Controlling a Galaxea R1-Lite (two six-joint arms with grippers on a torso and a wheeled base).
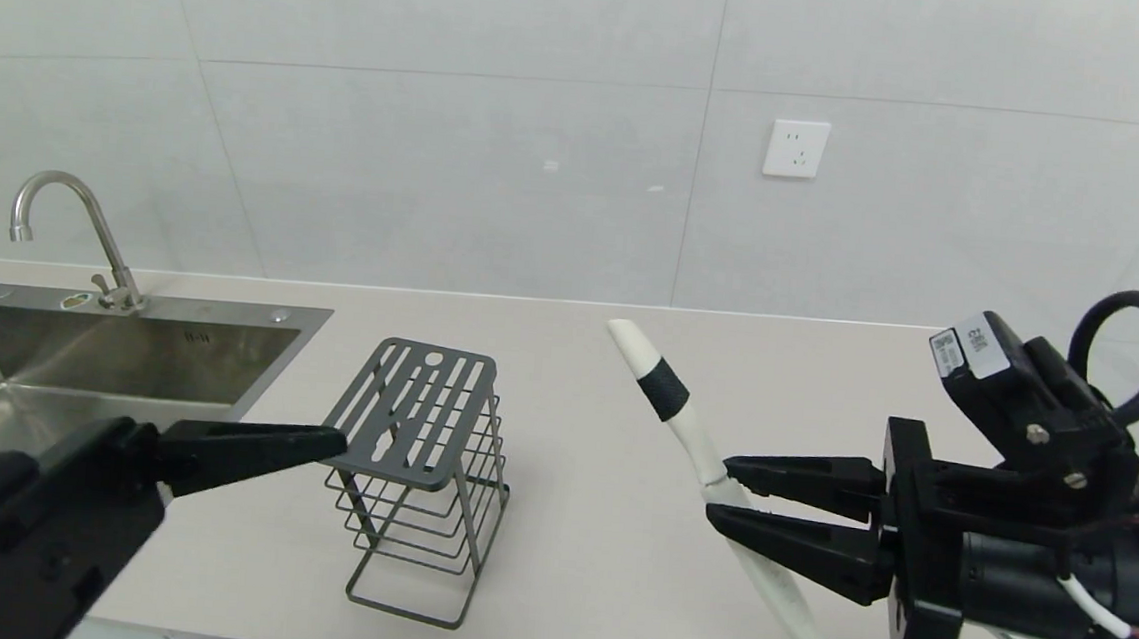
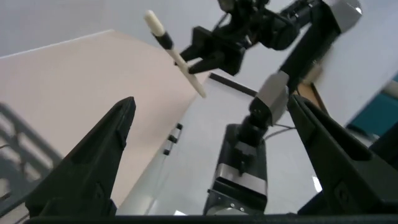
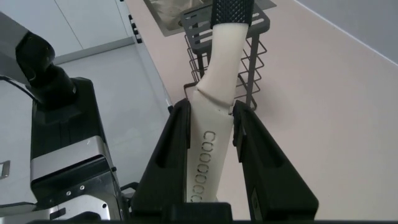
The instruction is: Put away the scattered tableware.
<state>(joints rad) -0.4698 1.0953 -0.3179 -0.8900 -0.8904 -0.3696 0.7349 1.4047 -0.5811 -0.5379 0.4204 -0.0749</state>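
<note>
Though seemingly empty, wire rack [image 1: 418, 409] near white knife [image 1: 669, 397] between right fingers [image 1: 799, 473].

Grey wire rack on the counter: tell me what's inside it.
Through the dark grey wire rack with its slotted top, only pale countertop shows; no slot holds anything. The left tool hides the top's near-left corner.

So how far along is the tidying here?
Done: nothing yet, the slotted rack looks empty. In hand: the right gripper is shut on the white knife, held above the counter. Remaining: slotting it into the rack, beside which the left gripper sits open.
</note>
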